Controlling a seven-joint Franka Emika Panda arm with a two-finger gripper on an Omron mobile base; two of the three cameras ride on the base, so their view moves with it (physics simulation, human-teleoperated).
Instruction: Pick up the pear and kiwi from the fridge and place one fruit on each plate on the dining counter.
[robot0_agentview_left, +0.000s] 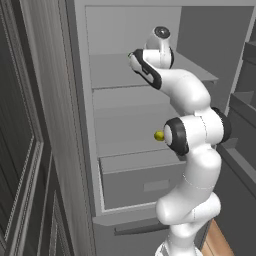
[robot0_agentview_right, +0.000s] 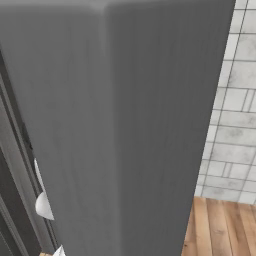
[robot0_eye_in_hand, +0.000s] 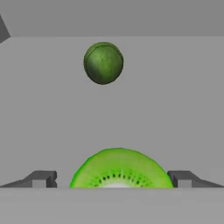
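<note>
With its two dark fingertips (robot0_eye_in_hand: 41, 178) spread wide and nothing pinched between them, the hand (robot0_eye_in_hand: 116, 179) sits low over a grey fridge shelf (robot0_eye_in_hand: 175, 109), and right in the gap between those tips is the kiwi (robot0_eye_in_hand: 119, 168), its bright lime-green cut face turned toward the camera with a ring of dark seeds and a pale centre showing at the bottom edge. Neither tip is touching the fruit; each stands just off to one side of it. Further along the same shelf, well apart from the kiwi and nearer the back wall, a dark green ball (robot0_eye_in_hand: 103, 62) rests on its own. Pulling back to the left base view, the white arm (robot0_agentview_left: 192, 150) climbs from the lower right and bends in through the open front of the fridge (robot0_agentview_left: 80, 125), its wrist end reaching in over the upper shelf (robot0_agentview_left: 107, 70), though the fingertips themselves cannot be made out from here. Lower down, the pear (robot0_agentview_left: 159, 135) shows as a small yellow-green fruit peeking out just beside the arm's dark elbow joint, on the shelf level above the grey drawer (robot0_agentview_left: 135, 182). A dark cabinet door (robot0_agentview_left: 17, 150) stands at the left of the fridge. From the right base view, a broad grey fridge side (robot0_agentview_right: 125, 125) looms close, with pale wall tiles (robot0_agentview_right: 235, 110) and wooden floor (robot0_agentview_right: 220, 230) off to the right.
</note>
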